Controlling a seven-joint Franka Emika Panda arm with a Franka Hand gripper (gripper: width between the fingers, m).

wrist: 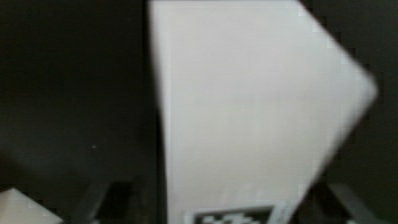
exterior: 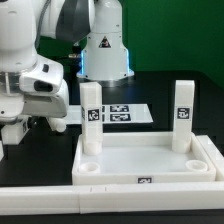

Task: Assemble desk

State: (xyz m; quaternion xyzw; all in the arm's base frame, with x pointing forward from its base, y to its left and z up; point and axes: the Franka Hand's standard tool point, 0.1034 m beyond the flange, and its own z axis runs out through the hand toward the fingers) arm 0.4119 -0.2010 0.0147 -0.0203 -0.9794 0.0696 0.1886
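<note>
The white desk panel point(exterior: 150, 152) lies flat in the middle of the exterior view, rim up. Two tagged white legs stand upright at its far corners, one on the exterior view's left point(exterior: 92, 120) and one on its right point(exterior: 181, 115). Round sockets show at the two near corners. My gripper point(exterior: 14, 126) is at the far left edge, low over the black table. In the wrist view my gripper point(wrist: 231, 205) is shut on another white leg point(wrist: 240, 110), which fills the gap between the two dark fingers point(wrist: 128, 205); its tag shows near the fingertips.
The marker board point(exterior: 122, 113) lies on the table behind the panel, between the two standing legs. A long white bar point(exterior: 90, 203) runs along the front edge below the panel. The robot base point(exterior: 105, 50) stands at the back.
</note>
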